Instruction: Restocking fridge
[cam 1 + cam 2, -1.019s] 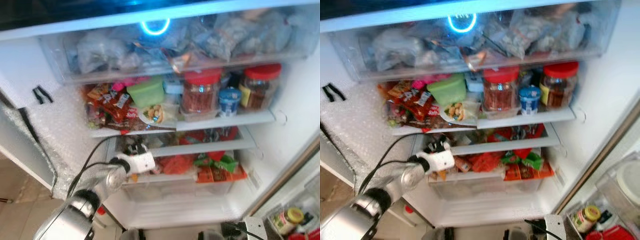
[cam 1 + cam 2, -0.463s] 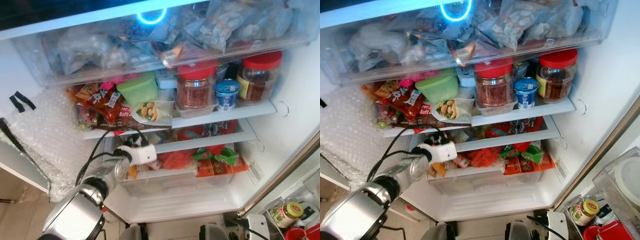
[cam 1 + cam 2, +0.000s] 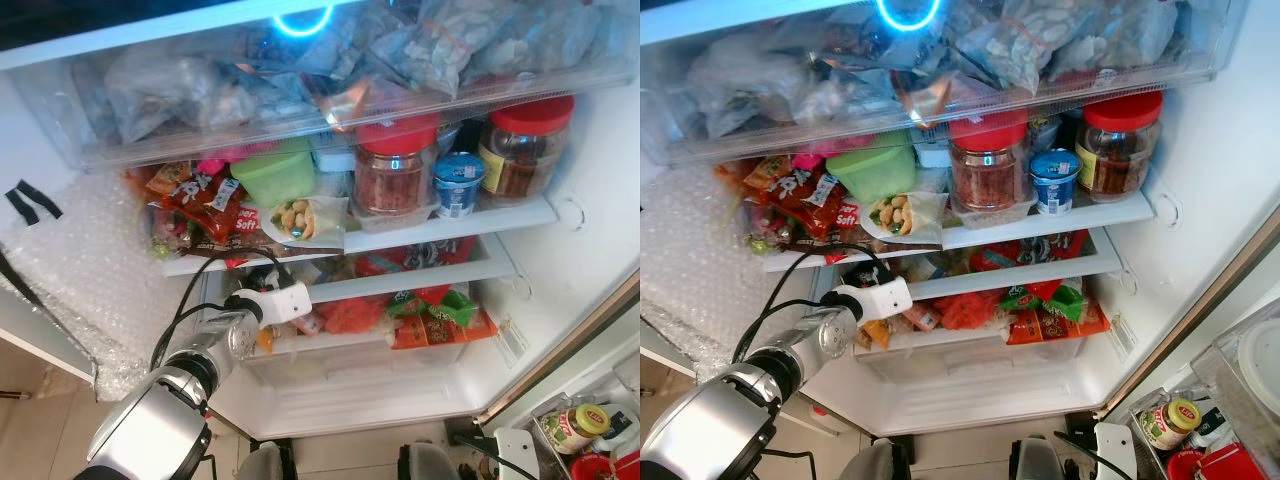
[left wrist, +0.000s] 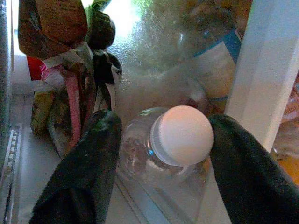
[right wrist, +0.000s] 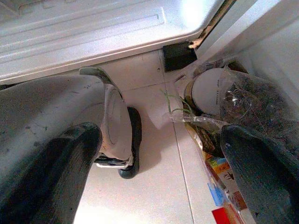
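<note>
The left claw (image 4: 163, 154) reaches into the open fridge (image 3: 560, 260) at the left end of its middle shelf (image 3: 420, 280); its fingers (image 4: 88, 158) sit on either side of a clear bottle (image 4: 154, 154) with a white cap (contact unclear), beside snack packets (image 4: 65, 93). The right claw (image 5: 159, 182) hangs spread wide above the tiled floor (image 5: 154, 163), holding nothing.

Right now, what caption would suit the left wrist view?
Left tool open around a white-capped clear bottle on a crowded fridge shelf.
</note>
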### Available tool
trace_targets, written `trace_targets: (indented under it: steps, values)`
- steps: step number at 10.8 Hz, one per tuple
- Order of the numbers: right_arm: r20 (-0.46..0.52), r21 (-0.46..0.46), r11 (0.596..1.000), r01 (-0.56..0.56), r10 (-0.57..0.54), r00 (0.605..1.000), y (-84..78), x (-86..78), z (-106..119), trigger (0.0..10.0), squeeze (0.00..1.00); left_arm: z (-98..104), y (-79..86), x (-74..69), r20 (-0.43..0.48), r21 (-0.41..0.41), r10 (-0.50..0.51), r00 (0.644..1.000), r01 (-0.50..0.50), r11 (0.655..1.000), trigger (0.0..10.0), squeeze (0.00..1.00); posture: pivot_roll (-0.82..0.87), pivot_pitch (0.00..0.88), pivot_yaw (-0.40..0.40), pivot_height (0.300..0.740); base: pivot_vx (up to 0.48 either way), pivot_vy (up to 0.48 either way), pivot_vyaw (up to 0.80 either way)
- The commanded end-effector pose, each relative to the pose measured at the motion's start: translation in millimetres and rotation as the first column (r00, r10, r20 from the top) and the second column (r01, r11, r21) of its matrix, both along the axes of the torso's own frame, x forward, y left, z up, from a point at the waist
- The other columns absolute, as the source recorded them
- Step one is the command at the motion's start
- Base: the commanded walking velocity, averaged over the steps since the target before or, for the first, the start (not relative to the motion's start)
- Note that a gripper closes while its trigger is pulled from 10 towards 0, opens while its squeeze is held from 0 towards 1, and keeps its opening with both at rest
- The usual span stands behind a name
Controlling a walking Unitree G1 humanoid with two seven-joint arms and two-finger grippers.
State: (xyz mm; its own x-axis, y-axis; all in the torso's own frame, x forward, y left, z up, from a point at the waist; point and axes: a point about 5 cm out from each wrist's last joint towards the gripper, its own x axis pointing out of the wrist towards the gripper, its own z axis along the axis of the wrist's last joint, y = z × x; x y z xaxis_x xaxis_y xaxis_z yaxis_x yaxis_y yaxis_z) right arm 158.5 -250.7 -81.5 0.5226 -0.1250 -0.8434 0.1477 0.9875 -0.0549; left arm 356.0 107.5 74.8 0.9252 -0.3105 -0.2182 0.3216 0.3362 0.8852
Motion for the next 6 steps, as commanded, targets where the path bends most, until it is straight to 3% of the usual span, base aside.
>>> trace_targets:
  steps: [1,4,5,6]
  values:
    - [-0.043,0.028,1.000,-0.011,0.013,0.999,9.7,-8.5,-6.5,10.0,0.00,1.1,8.6,1.2,0.000,-0.031,0.036,0.999,-0.036,0.999,10.0,1.00,-0.15,0.120,0.145,0.660,0.000,0.000,0.00]
    - [-0.042,0.024,1.000,-0.014,0.014,0.999,9.7,-7.2,-6.1,10.0,0.00,4.1,7.3,1.5,0.049,-0.040,0.032,0.998,-0.030,0.999,10.0,1.00,-0.15,0.115,0.146,0.660,0.000,0.000,0.00]
    - [-0.046,0.019,1.000,-0.015,0.016,0.999,9.7,-7.0,-6.1,10.0,0.00,5.8,3.3,2.0,-0.054,-0.246,0.060,0.997,-0.072,0.967,10.0,1.00,-0.15,0.115,0.146,0.660,0.000,0.000,0.00]
    - [-0.046,0.019,1.000,-0.015,0.016,0.999,9.8,-6.8,-6.1,10.0,0.00,6.3,2.0,1.7,-0.087,-0.308,0.050,0.995,-0.074,0.948,10.0,1.00,-0.15,0.116,0.146,0.660,0.000,0.000,0.00]
